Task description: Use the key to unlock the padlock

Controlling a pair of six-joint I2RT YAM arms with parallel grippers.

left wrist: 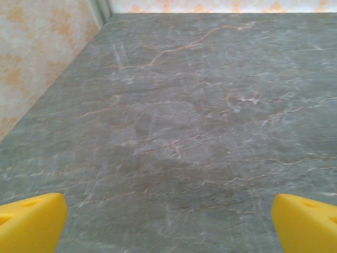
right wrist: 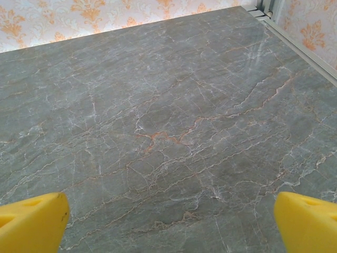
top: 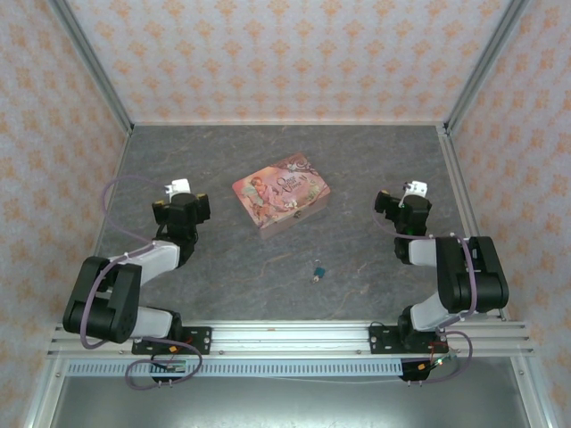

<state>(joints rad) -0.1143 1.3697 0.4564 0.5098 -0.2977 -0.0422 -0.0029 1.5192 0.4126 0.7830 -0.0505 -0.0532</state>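
The padlock [top: 318, 273], small and blue with a brass-coloured part at its near end, lies flat on the grey marbled table [top: 223, 285], toward the near edge and roughly midway between the two arms. It is well apart from the pink illustrated tin [top: 281, 192], which sits closed farther back at centre. The left gripper [left wrist: 168, 224] is spread wide, its yellow fingertips [left wrist: 31, 221] at opposite sides of the wrist view with bare table between them. The right gripper [right wrist: 168, 224] is likewise spread wide and holds nothing. Neither gripper touches the padlock.
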